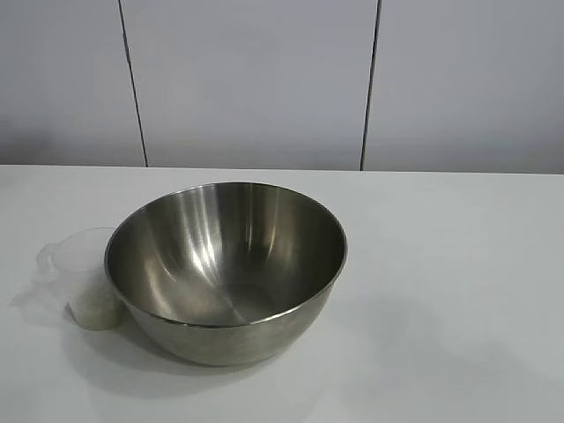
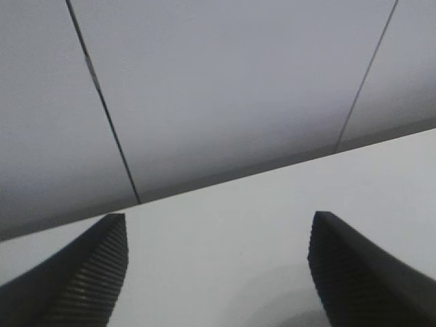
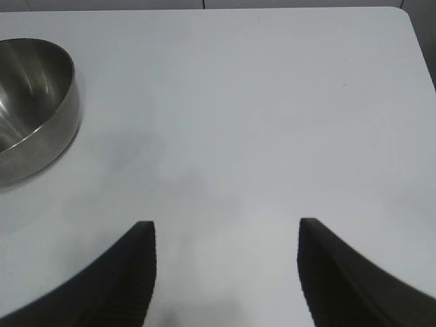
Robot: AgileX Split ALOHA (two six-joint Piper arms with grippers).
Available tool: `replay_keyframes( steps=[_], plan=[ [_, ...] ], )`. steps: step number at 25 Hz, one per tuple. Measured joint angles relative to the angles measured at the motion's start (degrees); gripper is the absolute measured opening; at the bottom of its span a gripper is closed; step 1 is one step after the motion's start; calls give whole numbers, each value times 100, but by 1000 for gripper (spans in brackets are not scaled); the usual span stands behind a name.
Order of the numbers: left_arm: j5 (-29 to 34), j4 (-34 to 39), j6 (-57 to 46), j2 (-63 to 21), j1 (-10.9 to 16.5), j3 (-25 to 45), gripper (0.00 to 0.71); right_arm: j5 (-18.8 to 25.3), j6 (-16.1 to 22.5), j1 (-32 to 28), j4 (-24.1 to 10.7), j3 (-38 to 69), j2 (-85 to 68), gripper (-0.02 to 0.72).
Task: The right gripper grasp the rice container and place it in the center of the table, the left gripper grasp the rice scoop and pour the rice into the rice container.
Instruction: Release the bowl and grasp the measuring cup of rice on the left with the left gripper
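The rice container (image 1: 226, 269), a large shiny steel bowl, stands empty on the white table (image 1: 458, 291), left of the middle. The rice scoop (image 1: 85, 276), a small clear plastic cup, stands touching the bowl's left side with white rice (image 1: 92, 304) in its bottom. Neither arm shows in the exterior view. My left gripper (image 2: 218, 228) is open and empty over bare table, facing the back wall. My right gripper (image 3: 227, 228) is open and empty over bare table, well apart from the bowl (image 3: 30, 109).
A grey panelled wall (image 1: 256, 79) runs behind the table. The table's far edge and rounded corner (image 3: 402, 12) show in the right wrist view. The table's right half holds nothing in the exterior view.
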Motion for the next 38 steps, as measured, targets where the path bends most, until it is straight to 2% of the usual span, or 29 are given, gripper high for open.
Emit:
replay_keyframes(
  steps=[3, 6, 9, 12, 15, 20, 23, 25, 28, 35, 38],
  plan=[
    [-130, 1111, -942, -350, 0, 124, 493, 0, 0, 0, 0, 0, 0, 421],
    [-464, 2541, -2644, -1022, -114, 682, 486, 0, 0, 0, 0, 0, 0, 421],
    [-943, 3843, -4419, -1911, -298, 1581, 486, 0, 0, 0, 0, 0, 0, 421],
    [-1544, 4820, -5898, -2858, -409, 2656, 486, 0, 0, 0, 0, 0, 0, 421],
    [-2079, 5459, -6749, -3586, -435, 3789, 486, 0, 0, 0, 2, 0, 0, 421],
    [-2708, 5801, -6653, -3859, -435, 5315, 486, 0, 0, 0, 2, 0, 0, 421],
    [-2963, 5833, -6079, -3803, -435, 5724, 482, 0, 0, 0, 2, 0, 0, 421],
    [-3154, 5839, -5875, -3649, -336, 5852, 479, 0, 0, 0, 2, 0, 0, 421],
    [-3604, 5820, -5919, -3080, -61, 5981, 479, 0, 0, 0, 2, 0, 0, 421],
    [-5044, 5896, -5873, -1359, 802, 6014, 479, 0, 0, 0, 2, 0, 0, 421],
    [-5528, 5897, -5466, -656, 1022, 6014, 479, 0, 0, 0, 2, 0, 0, 421]
  ],
)
